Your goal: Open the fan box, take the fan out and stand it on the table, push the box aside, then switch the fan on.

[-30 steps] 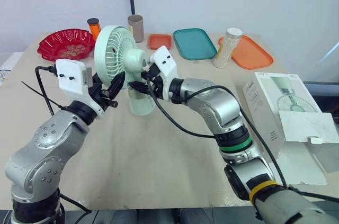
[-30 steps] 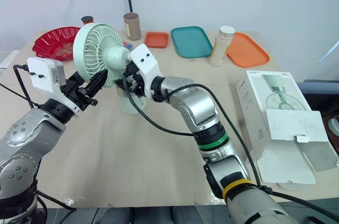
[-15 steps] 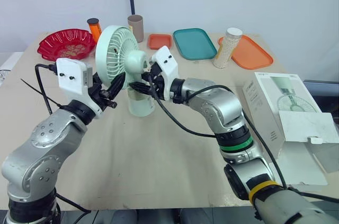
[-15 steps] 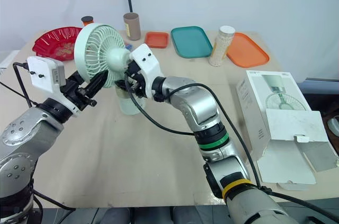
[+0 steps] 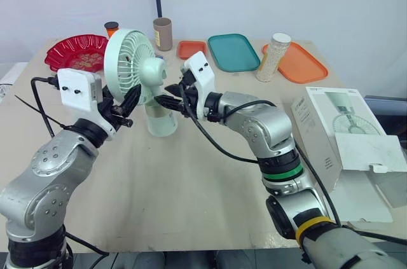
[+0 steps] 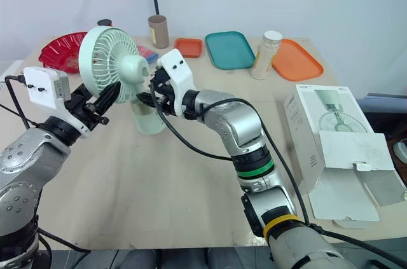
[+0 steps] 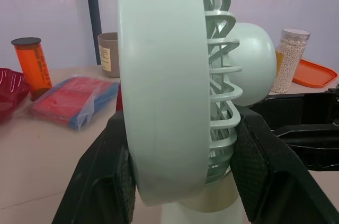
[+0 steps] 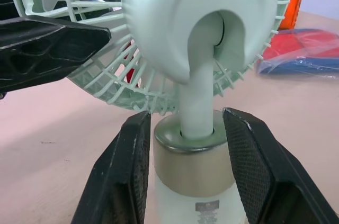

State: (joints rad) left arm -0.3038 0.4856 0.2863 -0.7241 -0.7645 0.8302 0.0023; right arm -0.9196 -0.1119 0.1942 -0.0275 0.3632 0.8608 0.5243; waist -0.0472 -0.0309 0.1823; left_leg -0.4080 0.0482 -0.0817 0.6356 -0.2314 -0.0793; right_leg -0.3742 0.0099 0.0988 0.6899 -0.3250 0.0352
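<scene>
Since a second ago the fan (image 5: pixel 130 64) and the left gripper have shifted together toward the robot's left, while the things behind them have kept their places. The left gripper (image 5: pixel 127 109) is clamped on the round grille head, one black finger (image 7: pixel 108 173) against the rim's front and the other against its back. The right gripper (image 8: pixel 188 128) is part open lower down the fan, its fingers to either side of the cylindrical base just under the neck. The fan is upright between the two arms, its base low over the table (image 5: pixel 191 186); whether it rests there cannot be told. Behind it lie a red and blue packet (image 7: pixel 71 99), a red dish (image 5: pixel 77 53), an orange canister (image 5: pixel 112 28) and a brown cup (image 5: pixel 163 34). Further to the right are a small orange tray (image 5: pixel 192 49), a teal tray (image 5: pixel 233 51), a jar of white beads (image 5: pixel 273 56) and a larger orange tray (image 5: pixel 304 62). The fan box (image 5: pixel 343 148) lies well apart at the table's right edge, its flap open.
</scene>
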